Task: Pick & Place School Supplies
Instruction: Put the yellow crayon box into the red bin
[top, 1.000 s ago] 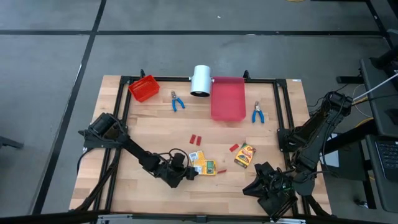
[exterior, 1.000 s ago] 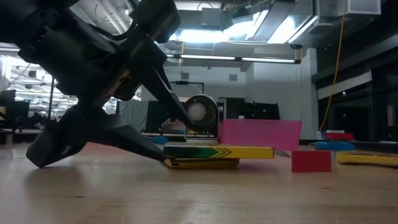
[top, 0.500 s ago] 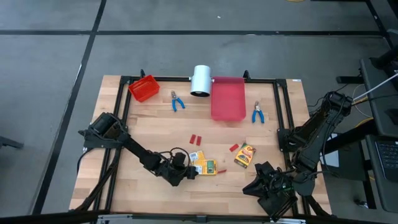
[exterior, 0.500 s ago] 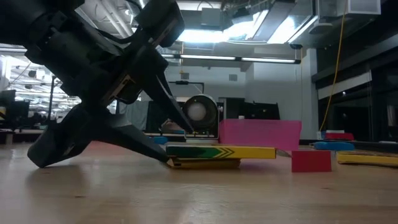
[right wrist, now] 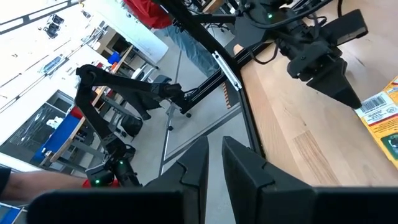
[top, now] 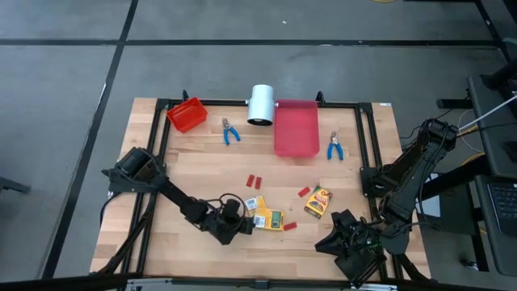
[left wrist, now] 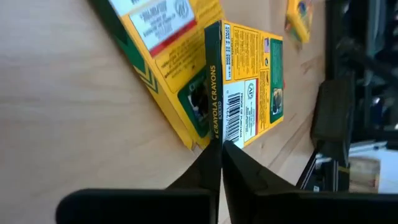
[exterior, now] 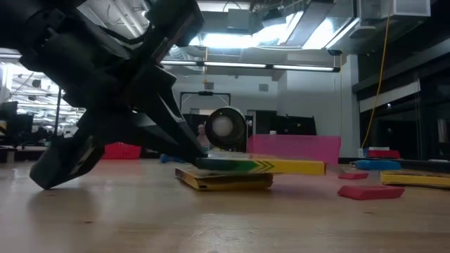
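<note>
Two yellow-orange boxes with green print lie overlapped at the table's front middle, the upper box (top: 271, 218) partly on the lower box (top: 258, 204). A third box (top: 320, 202) lies to their right. My left gripper (top: 251, 224) is shut, low over the table, with its tips at the upper box's left end. Tiny red blocks (top: 254, 179) (top: 304, 191) (top: 288, 226) lie around the boxes. Two blue-handled pliers (top: 231, 131) (top: 334, 147) lie at the back. My right gripper (right wrist: 215, 152) hangs above the front right corner, a narrow gap between its fingers and nothing in it. My left gripper touches the upper box's near corner (left wrist: 214, 138) with its shut fingertips (exterior: 199, 161). The fingers slant down from the table's left. No part of the box shows between them. The box lies slightly tilted, one end on the lower box (exterior: 225, 180).
A small red bin (top: 187, 114) stands at the back left, a white cylinder (top: 261, 105) and a pink-red tray (top: 296, 128) at the back middle. A black frame (top: 367, 153) borders the work area. Bare wood lies left of my left arm and in front of the boxes.
My left gripper has shut without moving from its place. The upper box has slid toward the table's right, away from the fingertips. It has knocked the red block beside it over, and that block now lies flat.
</note>
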{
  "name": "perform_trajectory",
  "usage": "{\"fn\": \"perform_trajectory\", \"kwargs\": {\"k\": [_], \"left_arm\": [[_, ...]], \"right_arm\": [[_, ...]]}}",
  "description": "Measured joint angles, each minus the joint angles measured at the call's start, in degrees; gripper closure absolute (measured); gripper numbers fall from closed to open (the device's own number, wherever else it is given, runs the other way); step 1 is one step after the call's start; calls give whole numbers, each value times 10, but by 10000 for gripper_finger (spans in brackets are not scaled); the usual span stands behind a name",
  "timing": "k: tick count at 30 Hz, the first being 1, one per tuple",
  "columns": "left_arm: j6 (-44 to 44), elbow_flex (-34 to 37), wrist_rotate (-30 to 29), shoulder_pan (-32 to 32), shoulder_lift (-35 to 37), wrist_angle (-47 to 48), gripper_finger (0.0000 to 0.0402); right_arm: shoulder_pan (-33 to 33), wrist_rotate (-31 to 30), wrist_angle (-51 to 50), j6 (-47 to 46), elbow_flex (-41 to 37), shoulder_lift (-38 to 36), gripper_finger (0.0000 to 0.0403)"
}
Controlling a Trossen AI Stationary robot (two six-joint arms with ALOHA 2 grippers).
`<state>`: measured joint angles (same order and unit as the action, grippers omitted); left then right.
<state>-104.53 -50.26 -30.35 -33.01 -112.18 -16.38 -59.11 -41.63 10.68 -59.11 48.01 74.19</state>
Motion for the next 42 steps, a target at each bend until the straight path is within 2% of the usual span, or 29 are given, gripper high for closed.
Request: {"fn": "perform_trajectory", "kwargs": {"k": [14,20,24,29,35,39,42], "left_arm": [[-109,4,-154,-48,-6,-26,400],[-170,4,-263,-74,-8,-31,400],[-162,5,-316,-83,-3,-36,400],[-106,7,-325,-76,15,-36,400],[-20,6,-339,-51,70,-21,400],[19,5,-341,-27,127,45,400],[19,4,-300,-5,176,140,400]], "right_arm": [[0,0,4,15,0,0,351],[0,0,4,26,0,0,351],[0,-10,5,26,0,0,351],[0,-11,8,29,0,0,351],[0,-15,9,29,0,0,351],[0,-15,9,29,0,0,351],[0,-21,9,29,0,0,351]]}}
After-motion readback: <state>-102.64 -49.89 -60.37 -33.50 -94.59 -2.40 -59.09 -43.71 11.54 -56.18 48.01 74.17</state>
